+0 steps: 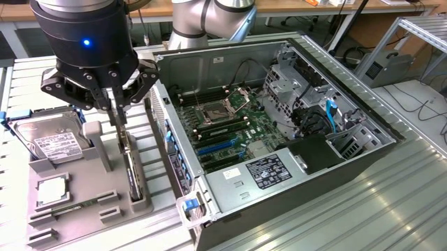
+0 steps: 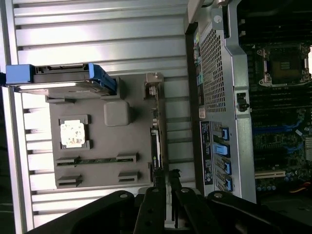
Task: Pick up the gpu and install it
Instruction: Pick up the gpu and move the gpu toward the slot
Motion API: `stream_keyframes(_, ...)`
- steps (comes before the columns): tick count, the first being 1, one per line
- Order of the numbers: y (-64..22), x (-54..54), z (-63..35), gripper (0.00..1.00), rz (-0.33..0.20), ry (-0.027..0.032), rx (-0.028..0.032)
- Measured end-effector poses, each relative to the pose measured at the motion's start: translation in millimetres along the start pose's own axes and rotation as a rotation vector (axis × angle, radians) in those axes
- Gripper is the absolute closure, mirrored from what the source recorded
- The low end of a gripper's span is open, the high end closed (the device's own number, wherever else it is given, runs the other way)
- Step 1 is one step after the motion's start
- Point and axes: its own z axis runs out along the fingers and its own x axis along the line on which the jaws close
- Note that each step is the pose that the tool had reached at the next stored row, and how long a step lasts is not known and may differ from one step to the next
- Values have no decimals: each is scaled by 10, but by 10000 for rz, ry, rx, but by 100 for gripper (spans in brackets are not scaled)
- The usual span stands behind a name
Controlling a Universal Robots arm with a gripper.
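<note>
The gpu (image 1: 133, 175) stands on edge in a slot of the grey holder tray (image 1: 84, 178), its silver bracket end toward the back. In the wrist view the gpu (image 2: 156, 141) appears edge-on as a thin dark strip. My gripper (image 1: 117, 128) hangs directly above the card's rear end, apart from it, holding nothing. The wrist view shows the gripper (image 2: 165, 174) in line with the card's edge, its jaws open by only a narrow gap. The open computer case (image 1: 349, 99) lies to the exterior view's right, with its motherboard (image 1: 223, 123) exposed.
A silver hard drive (image 1: 49, 138) in a blue frame stands at the tray's back corner. A CPU (image 1: 52, 191) and a thin RAM stick (image 1: 77, 205) lie in other tray recesses. The case's perforated wall (image 2: 214, 73) runs close beside the card.
</note>
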Motion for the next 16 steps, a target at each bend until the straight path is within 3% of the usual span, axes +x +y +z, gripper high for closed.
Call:
stream_keyframes(3,0,0,0,64,0,0,0)
stream_keyframes(4,0,0,0,64,0,0,1)
stream_keyframes(5,0,0,0,58,0,0,0)
stream_keyframes(7,0,0,8,58,0,0,-2)
stream_keyframes(12,-7,4,167,58,1,0,-2)
stream_keyframes(16,-11,6,237,58,0,1,-1)
